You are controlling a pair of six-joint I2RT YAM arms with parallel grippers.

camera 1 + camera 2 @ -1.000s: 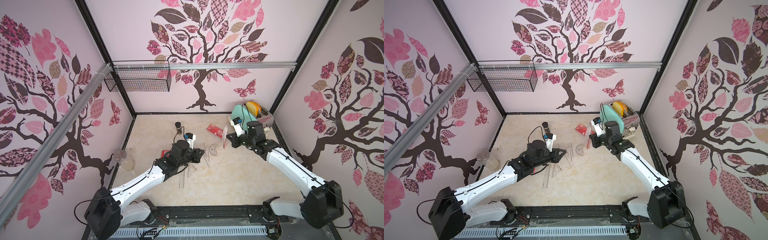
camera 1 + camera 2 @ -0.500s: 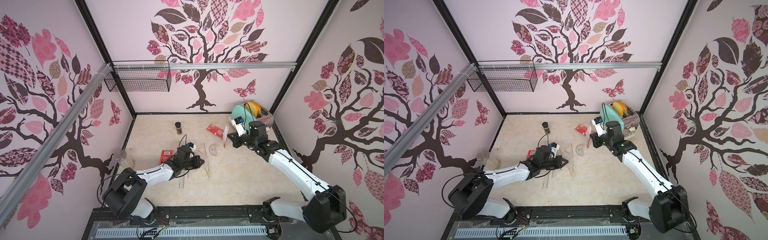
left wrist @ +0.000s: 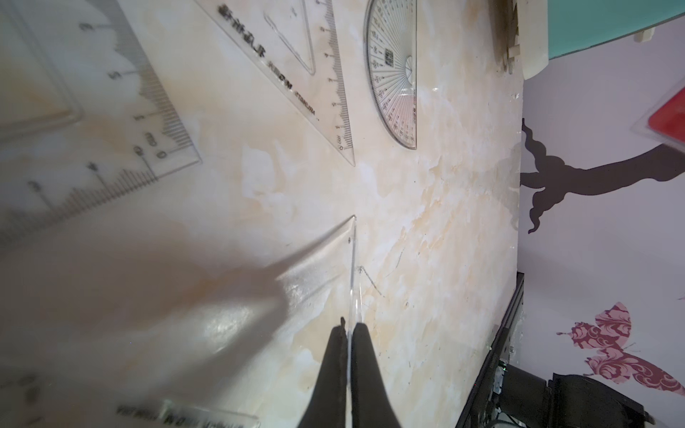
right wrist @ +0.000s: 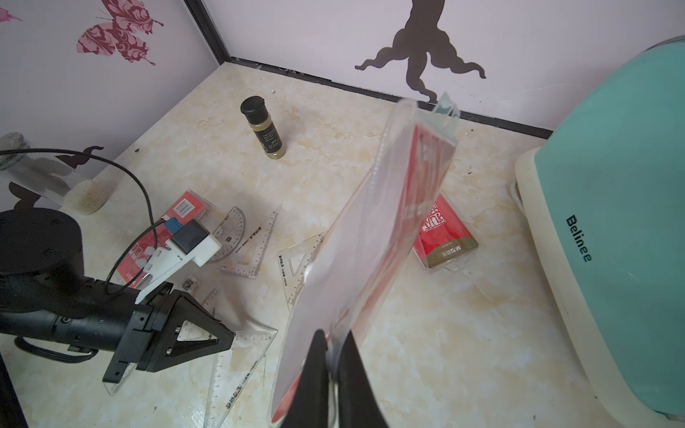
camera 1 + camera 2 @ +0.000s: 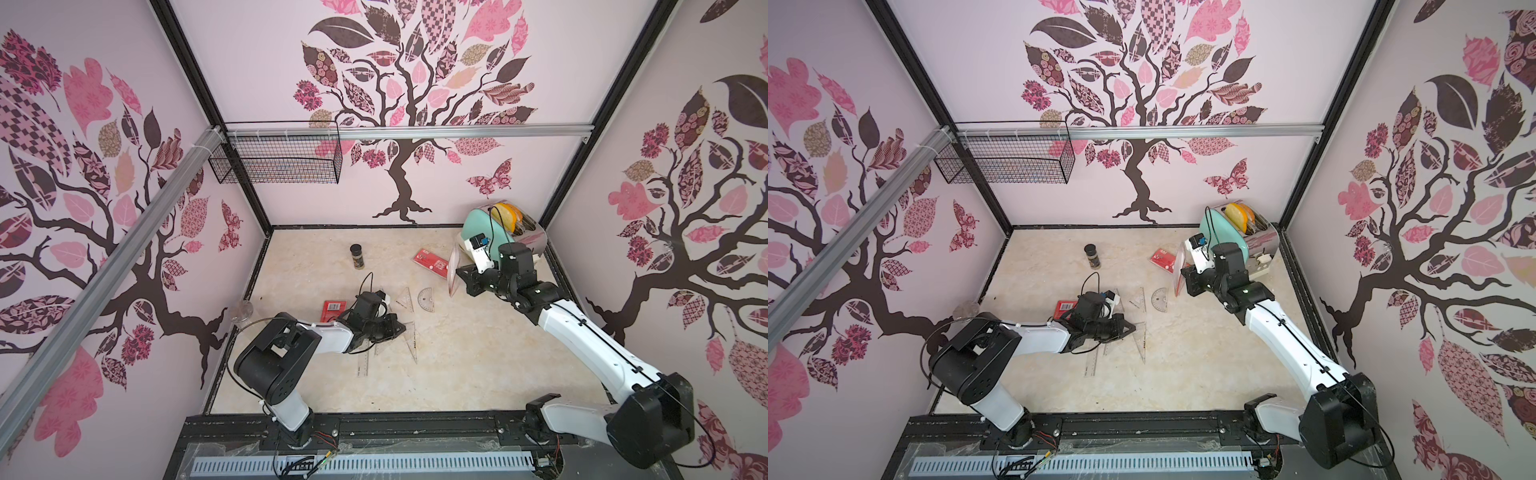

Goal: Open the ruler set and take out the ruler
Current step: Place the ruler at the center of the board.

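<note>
Big picture: the right pincer (image 4: 333, 335) was clamped tight on the clear pouch (image 4: 370, 241), holding it up on edge, right of the spice jar (image 5: 356, 257). That made one pouch aloft and two red packs (image 5: 332, 309) flat on the surface (image 5: 457, 374).

In front of the jar, the left pincer (image 3: 349, 328) was pinched together on a big set square (image 3: 318, 266). The straight ruler (image 5: 362, 363) lay just in front of that pincer, its long axis running front to back. It looked like the left arm's reach by far.

The count:
- one straight ruler
- at least three set squares
- two protractors (image 5: 428, 299), I reckoned
</note>
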